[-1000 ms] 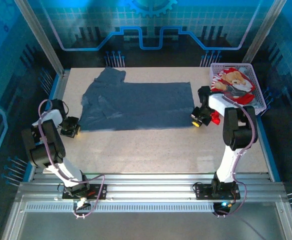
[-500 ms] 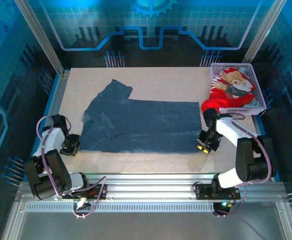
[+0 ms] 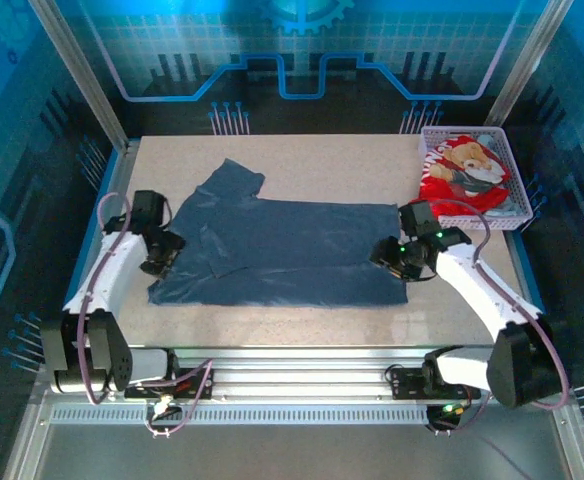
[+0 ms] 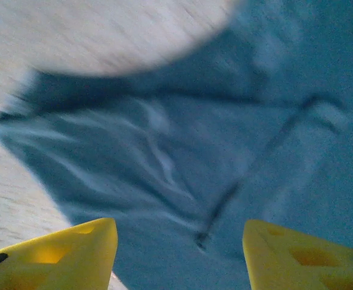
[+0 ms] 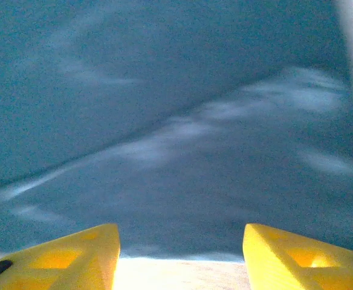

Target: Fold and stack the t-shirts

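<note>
Under left end effector (image 3: 164, 264) and right end effector (image 3: 392, 256), fingers apart, the blue t-shirt (image 3: 292, 250), seemingly ungripped.

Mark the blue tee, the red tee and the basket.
blue tee (image 3: 292, 250): top external view, middle of its body.
red tee (image 3: 469, 166): top external view, bear print.
basket (image 3: 460, 131): top external view, far rim.
</note>
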`<control>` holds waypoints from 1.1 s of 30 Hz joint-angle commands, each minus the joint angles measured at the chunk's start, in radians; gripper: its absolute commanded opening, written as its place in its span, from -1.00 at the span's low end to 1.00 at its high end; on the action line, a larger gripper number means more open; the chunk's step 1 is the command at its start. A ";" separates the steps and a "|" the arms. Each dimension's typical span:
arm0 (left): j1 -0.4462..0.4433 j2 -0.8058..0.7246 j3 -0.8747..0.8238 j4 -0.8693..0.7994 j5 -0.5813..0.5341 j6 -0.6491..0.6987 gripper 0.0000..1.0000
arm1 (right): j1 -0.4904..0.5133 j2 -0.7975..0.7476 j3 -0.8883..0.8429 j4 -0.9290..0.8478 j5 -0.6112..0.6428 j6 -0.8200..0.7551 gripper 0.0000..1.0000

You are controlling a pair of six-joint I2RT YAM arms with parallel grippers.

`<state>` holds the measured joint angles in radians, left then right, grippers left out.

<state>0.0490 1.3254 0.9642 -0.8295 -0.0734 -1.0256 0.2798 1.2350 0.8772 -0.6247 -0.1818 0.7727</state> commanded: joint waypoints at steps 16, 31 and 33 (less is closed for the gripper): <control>-0.166 0.236 -0.112 0.270 0.214 -0.084 -0.14 | 0.155 0.107 -0.003 0.345 -0.347 -0.041 0.19; -0.220 0.345 0.083 0.220 0.176 0.003 -1.00 | 0.154 0.131 0.035 0.331 -0.326 -0.032 0.11; -0.235 0.379 0.137 0.189 0.164 0.038 -1.00 | 0.153 0.133 0.039 0.329 -0.324 -0.030 0.11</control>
<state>-0.1627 1.6634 1.0355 -0.5804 0.1146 -1.0534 0.4267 1.3586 0.8799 -0.2874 -0.5049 0.7368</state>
